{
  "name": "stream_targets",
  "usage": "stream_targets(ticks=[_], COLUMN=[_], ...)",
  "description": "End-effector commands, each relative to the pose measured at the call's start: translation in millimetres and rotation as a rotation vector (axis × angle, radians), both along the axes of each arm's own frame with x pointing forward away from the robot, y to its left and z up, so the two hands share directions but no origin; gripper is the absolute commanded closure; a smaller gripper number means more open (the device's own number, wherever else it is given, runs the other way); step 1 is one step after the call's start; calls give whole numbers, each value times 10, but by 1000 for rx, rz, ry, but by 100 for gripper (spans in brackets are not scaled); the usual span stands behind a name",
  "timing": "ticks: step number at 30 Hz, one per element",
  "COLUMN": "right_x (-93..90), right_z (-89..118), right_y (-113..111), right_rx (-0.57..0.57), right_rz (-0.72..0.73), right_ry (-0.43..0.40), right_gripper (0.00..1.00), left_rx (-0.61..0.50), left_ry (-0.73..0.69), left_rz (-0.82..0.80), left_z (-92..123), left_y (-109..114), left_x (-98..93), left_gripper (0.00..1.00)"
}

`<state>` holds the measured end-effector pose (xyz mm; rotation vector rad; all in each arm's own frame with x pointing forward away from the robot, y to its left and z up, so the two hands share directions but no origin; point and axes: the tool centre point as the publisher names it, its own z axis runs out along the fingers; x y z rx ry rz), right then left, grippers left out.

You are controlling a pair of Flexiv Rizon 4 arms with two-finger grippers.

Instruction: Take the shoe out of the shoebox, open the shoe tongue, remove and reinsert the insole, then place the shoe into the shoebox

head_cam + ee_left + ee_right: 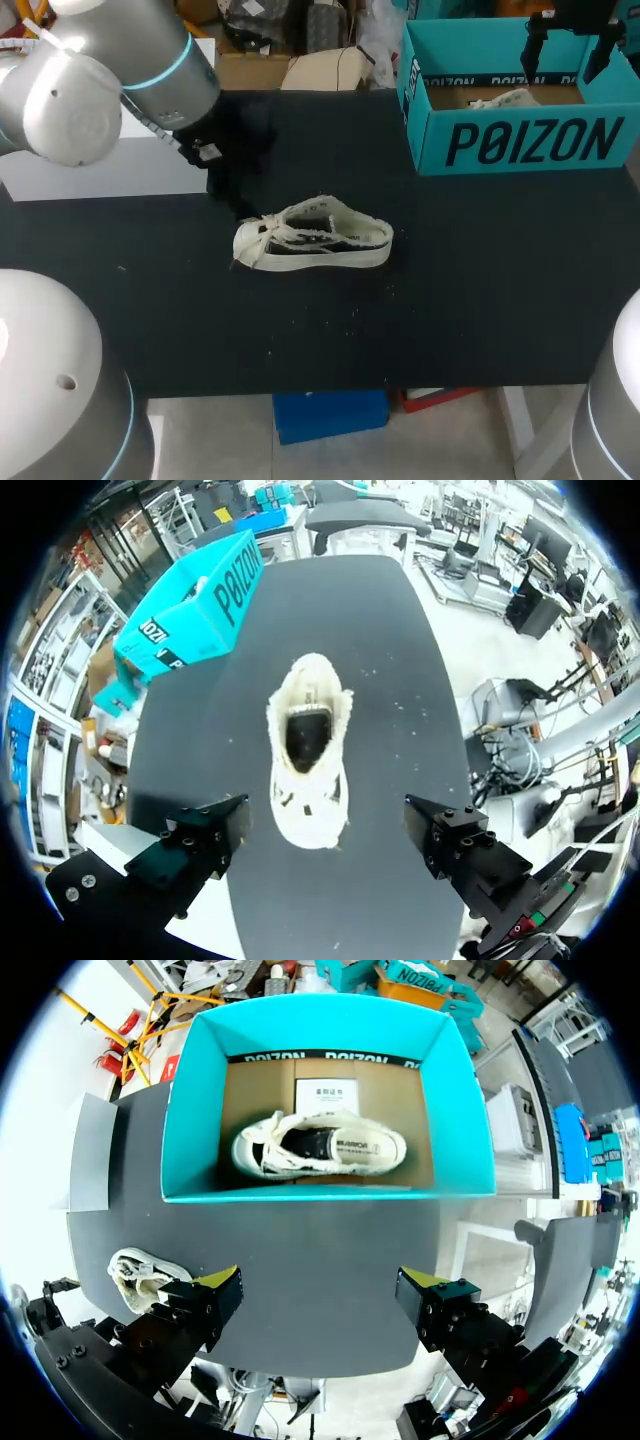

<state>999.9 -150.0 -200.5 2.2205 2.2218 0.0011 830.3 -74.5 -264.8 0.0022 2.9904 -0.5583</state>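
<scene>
On the black table (480, 300) the shoe (312, 240) lies outside the shoebox (520, 145), insole work seemingly ahead; left gripper (325, 820) and right gripper (318, 1295) gape empty.

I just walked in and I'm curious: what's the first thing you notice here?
A white shoe lying alone in the middle of the black table. Then the bright teal shoebox at the table's far right corner, open, with a second white shoe inside it.
</scene>
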Motion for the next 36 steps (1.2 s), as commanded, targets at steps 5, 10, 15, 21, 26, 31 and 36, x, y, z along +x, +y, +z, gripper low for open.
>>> stream_targets(ticks=[5,10,15,21,26,31,36], right_x=[0,0,0,0,-111,-677,-677], right_z=[2,2,2,2,-32,-86,-86], right_y=[-1,-1,-1,-1,530,966,966], right_rx=[0,0,0,0,-63,-106,-106], right_rz=[0,0,0,0,696,1239,1239], right_ry=[0,0,0,0,-76,-203,-203], right_gripper=[0,0,0,0,0,0,0], left_rx=[-157,-157,-157,-157,-157,-157,-157], left_ry=[34,34,34,34,34,34,34], left_rz=[-29,-29,-29,-29,-29,-29,-29], left_z=[-27,-27,-27,-27,-27,-27,-27], left_y=[471,471,471,471,471,471,471], left_x=[-126,-126,-126,-126,-126,-126,-126], left_gripper=[0,0,0,0,0,0,0])
